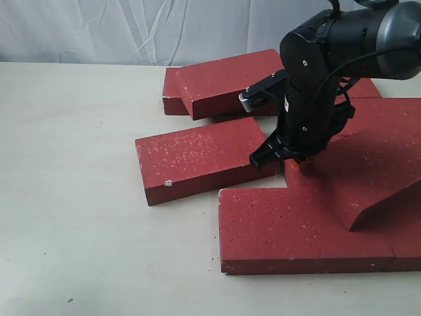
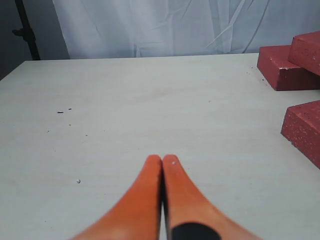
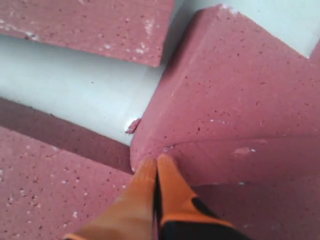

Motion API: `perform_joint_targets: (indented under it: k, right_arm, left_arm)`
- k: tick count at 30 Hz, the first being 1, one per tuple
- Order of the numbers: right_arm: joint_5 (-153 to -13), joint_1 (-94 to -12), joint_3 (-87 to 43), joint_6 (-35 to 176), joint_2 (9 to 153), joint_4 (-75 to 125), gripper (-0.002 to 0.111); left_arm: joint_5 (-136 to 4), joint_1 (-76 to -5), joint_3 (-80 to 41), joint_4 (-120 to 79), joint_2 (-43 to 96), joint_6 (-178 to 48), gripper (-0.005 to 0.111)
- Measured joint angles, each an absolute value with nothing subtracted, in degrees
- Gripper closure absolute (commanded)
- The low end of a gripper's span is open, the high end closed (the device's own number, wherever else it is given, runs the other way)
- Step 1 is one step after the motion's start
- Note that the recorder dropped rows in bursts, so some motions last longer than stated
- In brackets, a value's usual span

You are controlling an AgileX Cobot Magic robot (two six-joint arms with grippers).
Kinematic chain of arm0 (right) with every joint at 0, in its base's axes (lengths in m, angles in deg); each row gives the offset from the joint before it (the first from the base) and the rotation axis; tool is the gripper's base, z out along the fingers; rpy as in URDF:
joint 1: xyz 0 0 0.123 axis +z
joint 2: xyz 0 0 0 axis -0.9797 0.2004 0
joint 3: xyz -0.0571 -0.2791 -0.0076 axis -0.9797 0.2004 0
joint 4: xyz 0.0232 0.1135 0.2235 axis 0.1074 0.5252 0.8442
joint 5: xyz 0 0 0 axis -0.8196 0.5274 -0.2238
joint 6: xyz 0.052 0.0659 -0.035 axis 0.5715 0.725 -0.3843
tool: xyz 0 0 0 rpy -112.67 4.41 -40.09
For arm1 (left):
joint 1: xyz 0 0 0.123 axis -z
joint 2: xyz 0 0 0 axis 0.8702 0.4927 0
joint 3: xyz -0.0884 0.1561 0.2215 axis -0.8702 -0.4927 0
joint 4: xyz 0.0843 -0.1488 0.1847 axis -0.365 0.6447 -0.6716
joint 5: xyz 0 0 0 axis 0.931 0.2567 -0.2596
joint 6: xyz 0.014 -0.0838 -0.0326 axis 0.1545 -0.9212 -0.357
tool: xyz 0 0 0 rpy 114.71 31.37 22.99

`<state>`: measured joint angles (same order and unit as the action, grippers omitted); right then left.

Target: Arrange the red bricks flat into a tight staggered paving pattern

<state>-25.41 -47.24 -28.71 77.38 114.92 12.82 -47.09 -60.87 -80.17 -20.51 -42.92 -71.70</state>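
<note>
Several dark-red bricks lie on the pale table. A loose middle brick (image 1: 200, 158) lies flat, and a front brick (image 1: 296, 230) lies flat below it. A tilted brick (image 1: 375, 155) leans over the front one at the right. My right gripper (image 1: 297, 163) is shut and empty, its orange tips (image 3: 156, 162) touching the low corner of that tilted brick (image 3: 225, 90). My left gripper (image 2: 162, 160) is shut with nothing in it, over bare table, well away from the bricks (image 2: 305, 127); the exterior view does not show it.
At the back, one brick (image 1: 227, 79) rests at an angle on another (image 1: 172, 92), also seen from the left wrist as brick (image 2: 306, 50) on brick (image 2: 282, 70). A white curtain (image 1: 131, 29) hangs behind the table. A narrow strip of table (image 3: 75, 85) shows between bricks.
</note>
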Motion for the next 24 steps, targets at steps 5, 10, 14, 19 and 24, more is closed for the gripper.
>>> perform_joint_targets:
  k: [5,10,14,19,24]
  right_arm:
    - [-25.0,-47.5,-28.7,77.4,114.9,13.4,0.109]
    - [-27.5,-47.5,-28.7,76.8,114.9,18.2,0.109]
    - [-28.7,-47.5,-28.7,74.2,114.9,22.8,0.109]
    - [-29.7,-47.5,-29.0,68.6,114.9,30.0,0.109]
    - [-29.5,-47.5,-32.5,63.8,114.9,36.6,0.109]
  left_arm:
    - [-47.1,-60.9,-80.2,-20.5,-42.9,-71.7,0.107]
    - [-47.1,-60.9,-80.2,-20.5,-42.9,-71.7,0.107]
    - [-47.1,-60.9,-80.2,-20.5,-42.9,-71.7,0.107]
    - [-47.1,-60.9,-80.2,-20.5,-42.9,-71.7,0.107]
    - [-47.1,-60.9,-80.2,-20.5,-42.9,-71.7,0.107]
